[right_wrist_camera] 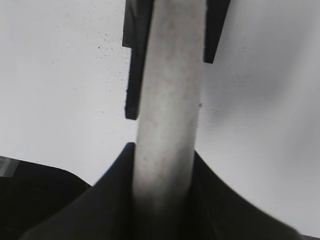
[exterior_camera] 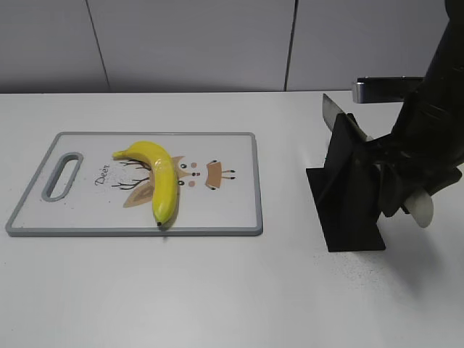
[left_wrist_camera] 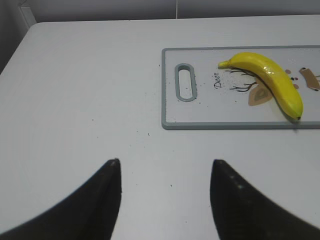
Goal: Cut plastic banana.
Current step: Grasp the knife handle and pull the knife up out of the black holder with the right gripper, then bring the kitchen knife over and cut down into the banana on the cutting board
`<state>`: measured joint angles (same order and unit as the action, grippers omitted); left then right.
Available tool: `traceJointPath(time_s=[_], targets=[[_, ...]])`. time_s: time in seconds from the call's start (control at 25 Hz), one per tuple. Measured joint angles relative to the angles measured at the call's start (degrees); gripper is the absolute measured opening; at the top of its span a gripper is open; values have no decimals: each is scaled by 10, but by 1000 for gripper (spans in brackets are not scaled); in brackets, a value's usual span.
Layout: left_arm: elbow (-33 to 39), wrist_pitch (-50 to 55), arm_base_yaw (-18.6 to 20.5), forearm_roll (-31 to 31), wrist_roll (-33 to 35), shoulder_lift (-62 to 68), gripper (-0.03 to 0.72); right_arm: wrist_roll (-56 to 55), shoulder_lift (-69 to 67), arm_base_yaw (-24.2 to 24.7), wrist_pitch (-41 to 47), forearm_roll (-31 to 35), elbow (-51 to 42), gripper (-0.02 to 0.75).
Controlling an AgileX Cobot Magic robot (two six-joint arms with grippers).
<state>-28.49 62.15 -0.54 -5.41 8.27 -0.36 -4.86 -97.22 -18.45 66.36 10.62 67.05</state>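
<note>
The plastic banana lies whole on a white cutting board with a grey rim, its dark tip towards the front edge. It also shows in the left wrist view, far ahead and to the right of my left gripper, which is open and empty above the bare table. My right gripper is shut on the white handle of a knife. The knife sits in a black stand, and its grey blade sticks out at the stand's far upper side.
The board has a slotted handle at its left end and a deer drawing under the banana. White table all round; a grey wall behind. My left arm is out of the exterior view.
</note>
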Motion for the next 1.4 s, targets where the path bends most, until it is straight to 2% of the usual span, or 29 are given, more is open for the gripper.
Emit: traceJointPath(time_s=[0.52,1.04,1.2,1.4], targets=[[-13,-4,0,0,0,0,536,-9,32,0,31,-1,35,174],[-51,-86,0,1,0,33,536,15,69,-1,38,-9,155,162],[-83,-89,-3,1,14,117,536,83,69,-1,38,-9,179,162],[-138,-96,-35,1,52,227,536,204,69,-1,38,-9,199,162]])
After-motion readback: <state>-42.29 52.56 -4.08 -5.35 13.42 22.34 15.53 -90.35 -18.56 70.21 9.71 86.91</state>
